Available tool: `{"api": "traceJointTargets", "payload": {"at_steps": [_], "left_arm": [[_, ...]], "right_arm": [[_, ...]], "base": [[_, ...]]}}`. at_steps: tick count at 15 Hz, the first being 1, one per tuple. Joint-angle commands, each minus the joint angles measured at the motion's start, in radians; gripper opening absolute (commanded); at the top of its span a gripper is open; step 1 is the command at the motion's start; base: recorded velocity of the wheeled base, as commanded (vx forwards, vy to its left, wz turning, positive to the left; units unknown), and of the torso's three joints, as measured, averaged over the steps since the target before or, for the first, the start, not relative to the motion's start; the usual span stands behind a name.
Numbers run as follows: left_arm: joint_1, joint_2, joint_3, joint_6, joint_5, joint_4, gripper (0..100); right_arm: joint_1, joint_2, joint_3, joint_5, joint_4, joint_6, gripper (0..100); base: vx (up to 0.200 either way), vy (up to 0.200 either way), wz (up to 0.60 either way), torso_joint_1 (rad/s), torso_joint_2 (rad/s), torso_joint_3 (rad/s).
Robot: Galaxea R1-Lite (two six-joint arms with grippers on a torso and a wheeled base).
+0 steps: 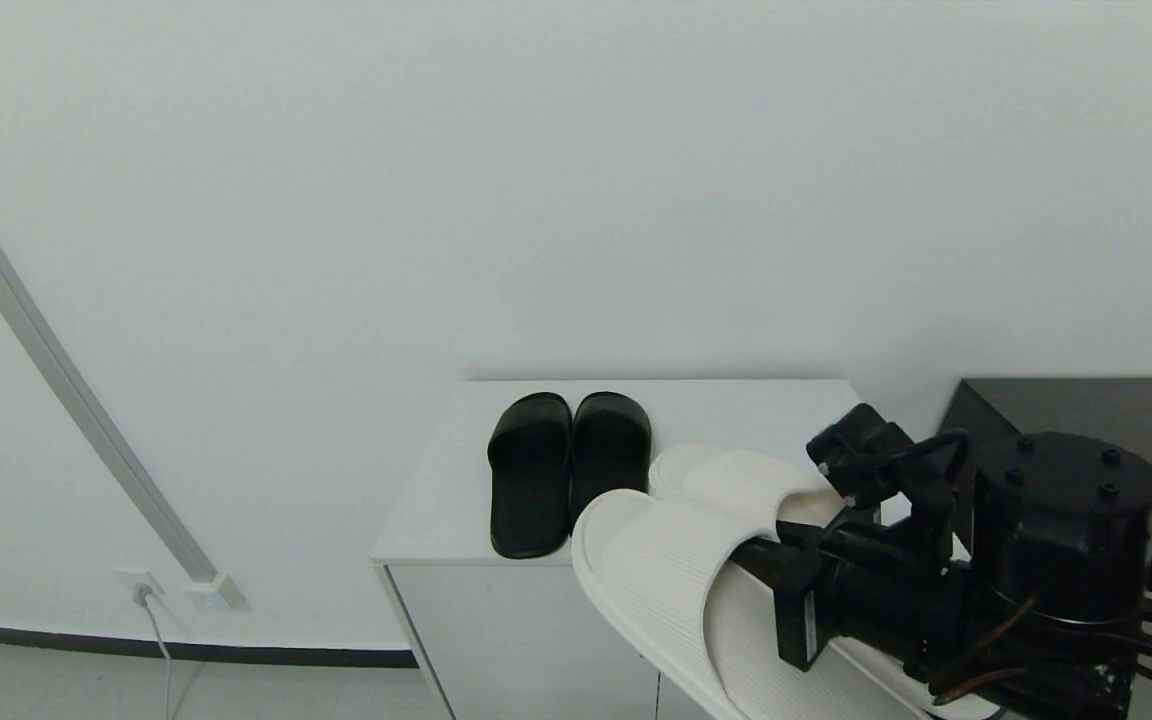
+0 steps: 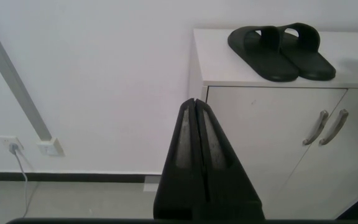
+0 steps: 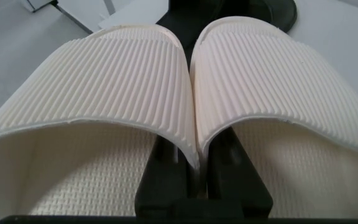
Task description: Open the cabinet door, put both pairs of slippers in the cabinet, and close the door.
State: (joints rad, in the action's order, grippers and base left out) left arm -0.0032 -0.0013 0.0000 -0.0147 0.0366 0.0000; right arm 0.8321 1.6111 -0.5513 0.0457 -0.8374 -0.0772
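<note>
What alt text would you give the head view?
The right gripper holds a pair of white ribbed slippers up near the front right of a white cabinet. A pair of black slippers sits side by side on the cabinet top, with a plain white wall behind.

black slippers [image 1: 568, 470]: plain matte black | white slippers [image 1: 666, 580], at 4 o'clock of them: cream, ribbed straps, pebbled insoles | cabinet [image 1: 436, 500]: white | handles [image 2: 327, 126]: silver-grey
</note>
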Motion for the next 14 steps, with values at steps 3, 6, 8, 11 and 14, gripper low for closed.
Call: {"api": "traceJointTargets", "payload": {"at_steps": [3,6,8,11,14], "left_arm": [[0.0,0.001,0.0,-0.002,0.0,0.0,0],[0.0,0.001,0.0,-0.002,0.0,0.0,0],[0.0,0.001,0.0,-0.002,0.0,0.0,0],[0.0,0.001,0.0,-0.002,0.0,0.0,0],[0.0,0.001,0.0,-0.002,0.0,0.0,0]], "right_arm": [[0.007,-0.028,0.03,-0.018,-0.002,0.001,0],[0.008,-0.028,0.04,-0.023,-0.003,0.002,0],[0.008,-0.03,0.04,-0.021,-0.003,0.002,0],[0.007,-0.03,0.051,-0.021,-0.005,0.016,0],[0.007,-0.031,0.057,-0.021,-0.006,0.028,0]], "base": [[0.0,0.0,0.0,0.0,0.0,0.0],[-0.133,0.0,0.0,0.003,0.0,0.002],[-0.2,0.0,0.0,0.019,0.0,0.0],[-0.133,0.0,0.0,-0.01,0.0,0.003],[0.0,0.0,0.0,0.0,0.0,0.0]]}}
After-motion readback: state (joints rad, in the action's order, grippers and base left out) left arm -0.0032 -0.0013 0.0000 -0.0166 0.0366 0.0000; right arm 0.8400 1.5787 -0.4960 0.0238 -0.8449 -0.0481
